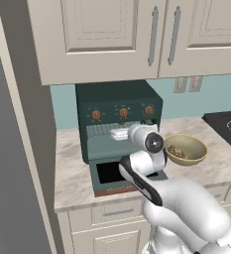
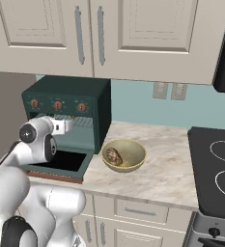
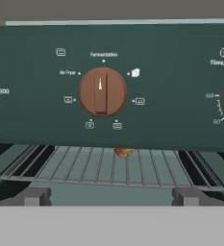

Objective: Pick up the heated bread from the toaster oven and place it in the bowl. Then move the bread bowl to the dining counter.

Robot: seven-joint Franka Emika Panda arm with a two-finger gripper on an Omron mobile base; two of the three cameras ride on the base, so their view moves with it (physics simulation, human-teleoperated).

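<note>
Fingertips of my gripper sit nearest the lens in the hand view: two dark tips, spread as wide as they go, nothing between them. Just past them is the wire rack of the toaster oven, with the control panel straight ahead and one orange knob centred. A small brown bit shows at the back edge of the rack, under the panel; too little visible to say what it is.

Counts from the base views: one toaster oven, three orange knobs on it, door dropped flat with its black window facing up. One bowl, yellowish-tan, on the bench just beside the oven's open door. One brown lump, the bread, lies inside the bowl; nothing else in it.

Gripper sits at the oven mouth, level with the rack, above the open door, apart from the bowl.

Also on view: two cream cabinet doors above, each with one grey handle, two wall outlets on the teal backsplash, one black cooktop at the bench's far end.
</note>
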